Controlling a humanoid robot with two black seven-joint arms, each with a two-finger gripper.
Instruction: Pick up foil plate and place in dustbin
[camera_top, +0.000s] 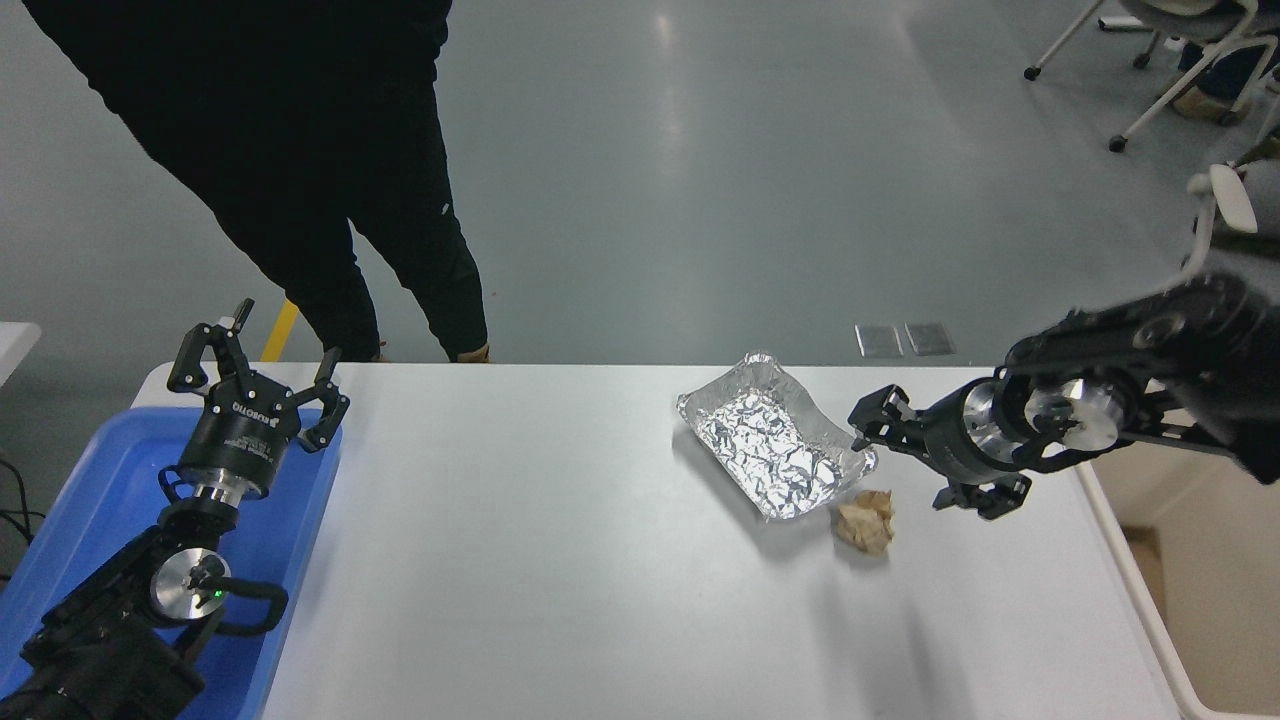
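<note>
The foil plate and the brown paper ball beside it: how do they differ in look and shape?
The foil plate is shiny crinkled silver; the brown paper ball is dull tan. The foil plate is a shallow open rectangular tray with a raised rim; the paper ball is a crumpled lump. The foil plate is clearly larger than the ball. Both lie on the white table, near the right tool.

Foil, paper, plastic and metal on a smooth white bench

The foil plate (778, 450) is shiny, crinkled silver aluminium; beside it the paper ball (866, 524) is matt, crumpled brown. The bench (560, 560) top looks smooth and faintly satin. The blue tray (90, 480) is smooth, glossy plastic, the dustbin (1215, 600) smooth cream plastic. Both the left end effector (258, 362) and right end effector (905, 455) are matt black with brushed metal wrist collars.
</note>
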